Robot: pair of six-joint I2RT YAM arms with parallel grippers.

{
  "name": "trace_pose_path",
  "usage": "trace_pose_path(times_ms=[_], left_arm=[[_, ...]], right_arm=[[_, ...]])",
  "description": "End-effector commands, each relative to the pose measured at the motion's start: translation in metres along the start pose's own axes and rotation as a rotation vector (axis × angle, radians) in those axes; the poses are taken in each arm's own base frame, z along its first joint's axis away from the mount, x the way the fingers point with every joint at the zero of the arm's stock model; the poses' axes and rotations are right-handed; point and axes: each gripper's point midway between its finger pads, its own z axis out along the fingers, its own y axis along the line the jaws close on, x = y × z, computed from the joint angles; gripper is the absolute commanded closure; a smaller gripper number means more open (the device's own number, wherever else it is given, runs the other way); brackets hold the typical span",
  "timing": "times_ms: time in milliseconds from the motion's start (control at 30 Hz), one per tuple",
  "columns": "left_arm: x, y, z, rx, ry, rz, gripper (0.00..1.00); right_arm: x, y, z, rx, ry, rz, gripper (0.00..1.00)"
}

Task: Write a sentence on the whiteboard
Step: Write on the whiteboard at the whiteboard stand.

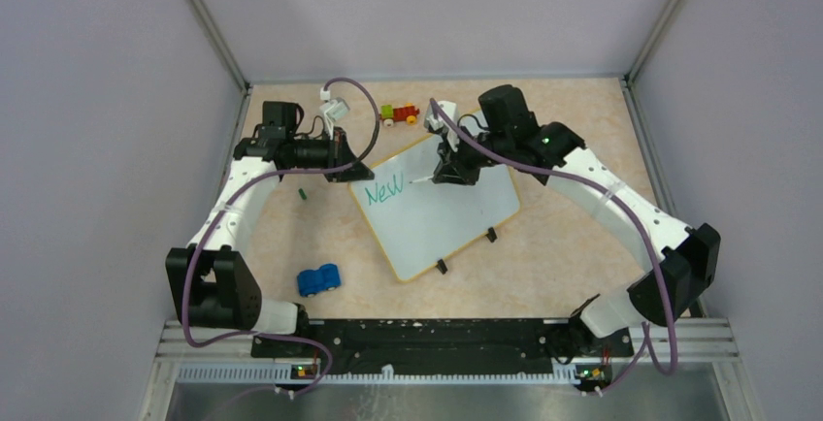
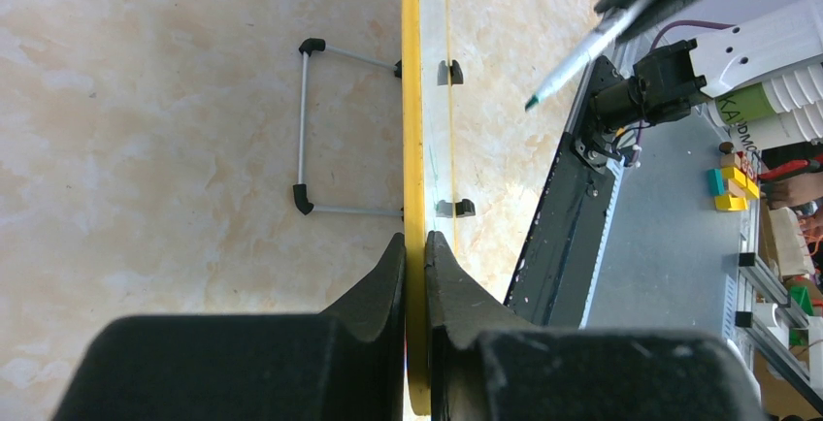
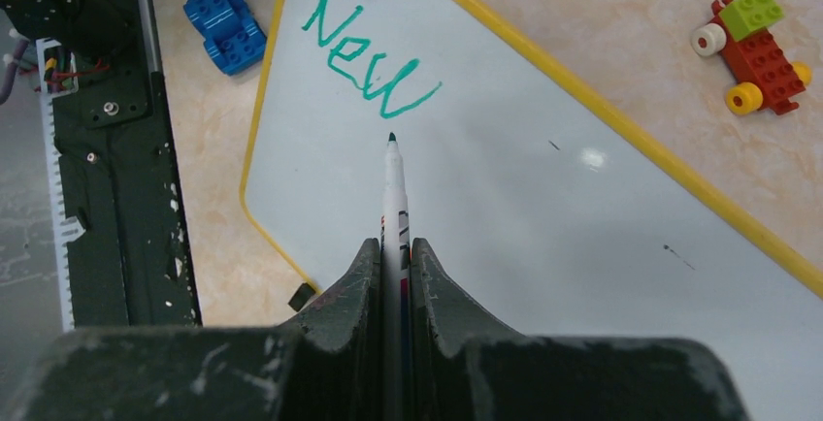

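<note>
Overhead, the whiteboard point(image 1: 437, 222) is tilted up at a slant above the table point(image 1: 548, 275), the sentence point(image 1: 383, 190) reading only "New". Left wrist: the left gripper point(image 2: 415, 243) is pinching its yellow rim. Right wrist: the right gripper point(image 3: 393, 246) is clamping a marker point(image 3: 393, 183), tip beside the word

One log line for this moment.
left hand: shut on board rim; right hand: shut on marker; text: "New" only; tip: beside w, contact unclear

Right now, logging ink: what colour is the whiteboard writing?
The writing is green; right wrist view shows it best.
</note>
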Motion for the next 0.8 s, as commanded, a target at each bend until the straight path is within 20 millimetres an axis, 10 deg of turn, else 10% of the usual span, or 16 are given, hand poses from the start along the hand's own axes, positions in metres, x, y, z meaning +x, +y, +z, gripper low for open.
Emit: trace_pose_path(times_ms=[0,767], left_arm=[[0.001,-0.001,0.002,0.002,0.015,0.064,1.0],[0.002,-0.003,0.004,0.007,0.021,0.068,1.0]], right_arm=[[-0.017,-0.002,-0.013,-0.01,-0.09,0.002,1.0],[-0.011,-0.026,0.012,0.121,-0.04,-0.009,1.0]])
